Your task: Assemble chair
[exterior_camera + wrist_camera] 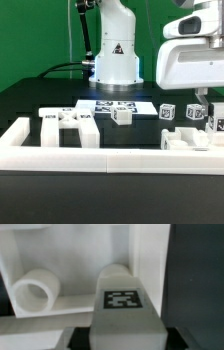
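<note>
A black table [30, 100] fills the scene before a green backdrop, and the white robot arm [115, 50] rises from its far edge. A long white border rail [110, 158] runs along the near side and turns a corner at the exterior view's left. The flat white marker board [115, 104] lies in the middle. The white plastic chair parts are loose: a wide notched panel [66, 122] at the exterior view's left, a small tagged block [122, 116] near the board, a second tagged cube [167, 110] further right, and a cluster of blocky pieces [188, 137] at the exterior view's right. The gripper [203, 103] hangs low over that cluster. In the wrist view its jaws press against both sides of a white tagged bar [122, 299], pinching it, beside a white ring-shaped piece [35, 291].
</note>
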Controlling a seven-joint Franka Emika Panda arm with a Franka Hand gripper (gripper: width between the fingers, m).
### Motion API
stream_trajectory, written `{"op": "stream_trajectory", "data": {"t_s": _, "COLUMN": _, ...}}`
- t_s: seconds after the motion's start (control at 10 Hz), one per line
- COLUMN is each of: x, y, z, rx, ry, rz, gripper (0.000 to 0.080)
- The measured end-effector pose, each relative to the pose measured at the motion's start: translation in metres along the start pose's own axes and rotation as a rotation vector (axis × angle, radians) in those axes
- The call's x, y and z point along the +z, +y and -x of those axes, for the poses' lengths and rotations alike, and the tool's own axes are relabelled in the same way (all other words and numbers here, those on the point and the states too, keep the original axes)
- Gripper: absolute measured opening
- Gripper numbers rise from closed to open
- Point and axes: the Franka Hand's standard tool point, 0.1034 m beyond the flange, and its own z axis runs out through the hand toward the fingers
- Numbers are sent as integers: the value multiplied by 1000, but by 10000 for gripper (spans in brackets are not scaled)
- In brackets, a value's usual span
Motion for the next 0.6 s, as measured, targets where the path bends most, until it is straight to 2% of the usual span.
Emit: {"op": "stream_trajectory", "data": {"t_s": 0.6, "x": 0, "y": 3, "z": -1, "rx": 516, "ry": 4, "rz": -3, "gripper": 290}}
